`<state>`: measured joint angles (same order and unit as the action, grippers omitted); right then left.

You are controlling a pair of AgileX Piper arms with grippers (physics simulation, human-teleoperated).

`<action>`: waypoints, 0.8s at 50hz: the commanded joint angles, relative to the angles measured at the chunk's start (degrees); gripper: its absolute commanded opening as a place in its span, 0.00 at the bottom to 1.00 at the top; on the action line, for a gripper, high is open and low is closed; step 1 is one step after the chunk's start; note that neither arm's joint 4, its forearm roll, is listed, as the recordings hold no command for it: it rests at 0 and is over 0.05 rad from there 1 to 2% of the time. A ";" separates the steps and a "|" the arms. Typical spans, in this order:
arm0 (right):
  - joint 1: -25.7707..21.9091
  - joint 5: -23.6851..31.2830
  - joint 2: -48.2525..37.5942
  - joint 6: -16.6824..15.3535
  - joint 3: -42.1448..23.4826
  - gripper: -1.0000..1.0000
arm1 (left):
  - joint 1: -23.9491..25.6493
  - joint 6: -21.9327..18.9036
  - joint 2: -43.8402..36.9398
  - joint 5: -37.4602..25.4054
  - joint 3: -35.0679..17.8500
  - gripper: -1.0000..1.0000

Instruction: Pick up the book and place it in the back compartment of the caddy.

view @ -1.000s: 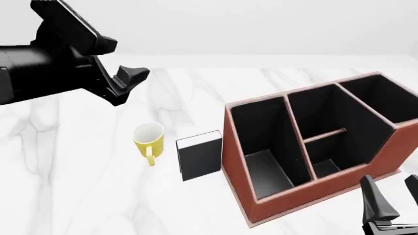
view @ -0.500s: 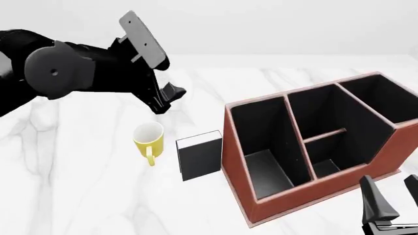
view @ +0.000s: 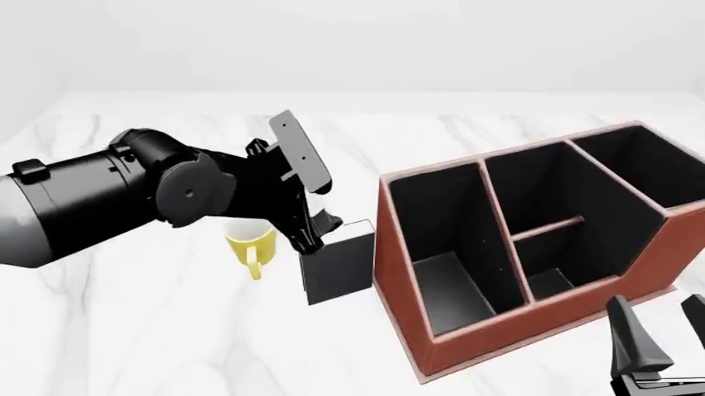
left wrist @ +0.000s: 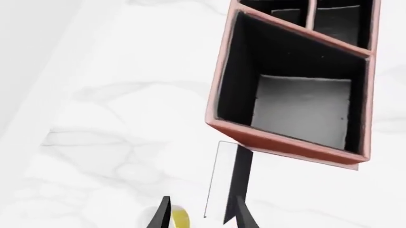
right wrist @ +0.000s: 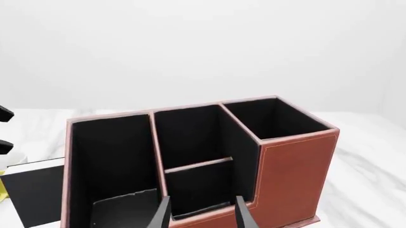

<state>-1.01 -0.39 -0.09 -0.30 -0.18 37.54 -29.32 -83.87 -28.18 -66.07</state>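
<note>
Book: the small black-covered book stands upright on the white marble table, against the reddish-brown caddy.
Obstacle: the yellow mug is just beside it.
Left gripper: fingers parted above the book.
Right gripper: fingers parted, empty.

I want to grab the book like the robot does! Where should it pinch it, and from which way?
Probably the book's top edge, from above. It stands upright on the table, thin, so open fingers fit over its two flat covers. The left gripper is open above it. The caddy and yellow mug crowd its sides.
</note>
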 commanded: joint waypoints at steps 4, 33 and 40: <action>-0.01 0.04 0.00 -0.02 -0.01 1.00 | 1.55 0.69 -2.55 2.45 2.31 1.00; -0.16 0.03 -0.08 0.08 0.05 1.00 | 1.71 0.88 -8.93 10.69 4.26 1.00; -0.20 0.01 -0.15 0.08 0.06 1.00 | 1.46 0.95 -9.80 12.34 4.85 1.00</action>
<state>-1.15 -0.36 -0.16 -0.25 -0.14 39.31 -28.37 -91.77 -18.51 -62.04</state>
